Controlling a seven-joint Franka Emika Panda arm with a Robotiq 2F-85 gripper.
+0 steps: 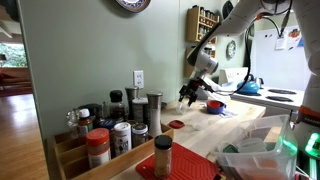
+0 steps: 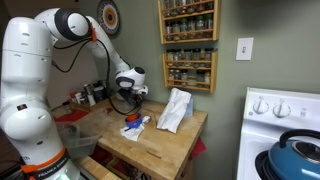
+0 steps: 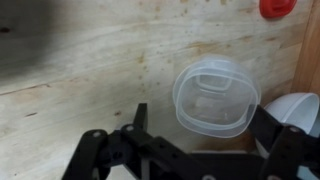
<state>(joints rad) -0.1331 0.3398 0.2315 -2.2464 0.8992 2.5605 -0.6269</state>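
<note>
Gripper (image 3: 205, 135) spread, holding nothing, above worktop (image 3: 80, 60). Clear tub (image 3: 215, 97) on worktop at gripper's 12 o'clock, between fingers; contact unclear. Red lid (image 3: 278, 8) at 1 o'clock, well apart.

There was one clear plastic tub (image 3: 214, 95) on the tabletop (image 3: 90, 70), along with one white bowl (image 3: 300, 108) and one red cap (image 3: 278, 8). An exterior view showed two wall spice racks, one upper rack (image 2: 188, 20) and one lower rack (image 2: 190, 68). It also showed one white cloth (image 2: 175, 110), one blue kettle (image 2: 296, 155), one clock (image 2: 108, 15) and one outlet (image 2: 244, 48).
</note>
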